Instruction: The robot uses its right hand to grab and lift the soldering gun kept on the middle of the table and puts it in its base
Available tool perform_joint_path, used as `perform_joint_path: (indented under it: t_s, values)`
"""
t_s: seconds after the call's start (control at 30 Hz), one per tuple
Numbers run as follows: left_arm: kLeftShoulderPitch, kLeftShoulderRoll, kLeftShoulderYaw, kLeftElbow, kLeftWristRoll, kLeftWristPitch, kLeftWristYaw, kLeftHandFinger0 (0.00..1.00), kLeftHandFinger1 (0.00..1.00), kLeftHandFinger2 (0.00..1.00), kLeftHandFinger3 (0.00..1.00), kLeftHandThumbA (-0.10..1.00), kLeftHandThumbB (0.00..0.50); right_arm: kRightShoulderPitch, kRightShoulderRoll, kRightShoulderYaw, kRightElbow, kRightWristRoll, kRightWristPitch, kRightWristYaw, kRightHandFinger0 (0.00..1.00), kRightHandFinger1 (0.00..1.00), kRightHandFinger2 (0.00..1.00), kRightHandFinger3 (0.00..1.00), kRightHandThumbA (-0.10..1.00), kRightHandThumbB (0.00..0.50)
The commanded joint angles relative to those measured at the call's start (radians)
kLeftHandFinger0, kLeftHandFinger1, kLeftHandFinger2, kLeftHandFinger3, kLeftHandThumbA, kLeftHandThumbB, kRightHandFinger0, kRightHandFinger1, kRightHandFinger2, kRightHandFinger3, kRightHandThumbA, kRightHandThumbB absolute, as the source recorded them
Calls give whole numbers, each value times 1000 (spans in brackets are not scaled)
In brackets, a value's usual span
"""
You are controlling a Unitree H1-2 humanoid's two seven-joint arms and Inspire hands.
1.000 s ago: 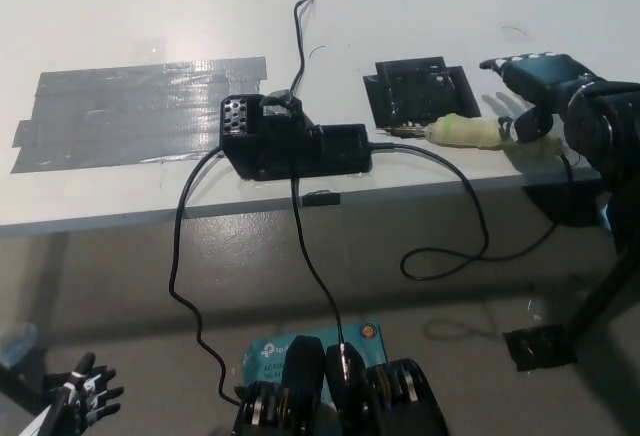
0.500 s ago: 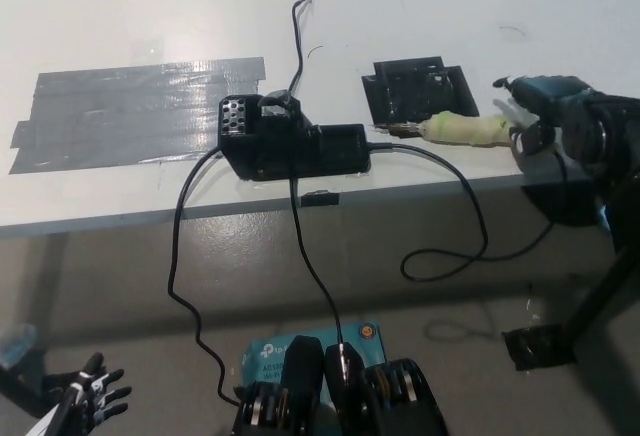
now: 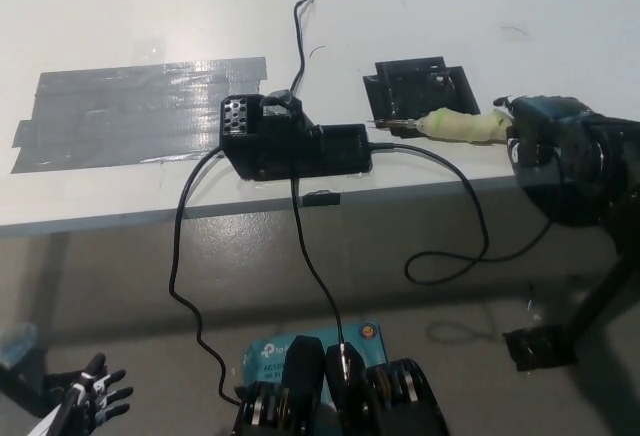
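The soldering gun has a pale yellow-green handle and lies near the table's front edge, its metal tip pointing left toward the black base unit. My black right hand comes in from the right, with its fingers open at the rear end of the handle. The gun's black cord loops down off the table edge. At the lower left, my white left hand rests below the table with its fingers spread.
A black square tray sits just behind the gun's tip. Grey tape covers the table's left part. Cables run from the base unit over the table's front edge to the floor.
My right hand went from above the handle's rear down to it, still open. The gun shifted slightly left and up.
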Motion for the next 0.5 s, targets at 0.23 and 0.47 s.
perform_joint_path:
  t_s: [0.23,0.47]
  values:
    - [-11,35,6,-34,-1,13,-19,1000,1000,1000,1000,1000,360,9,14,-20,-42,26,37,76,1000,1000,1000,1000,428,335]
    - [8,54,0,-47,1,13,-36,1000,1000,1000,1000,1000,352,-5,20,-22,-58,51,57,156,1000,1000,1000,1000,495,425]
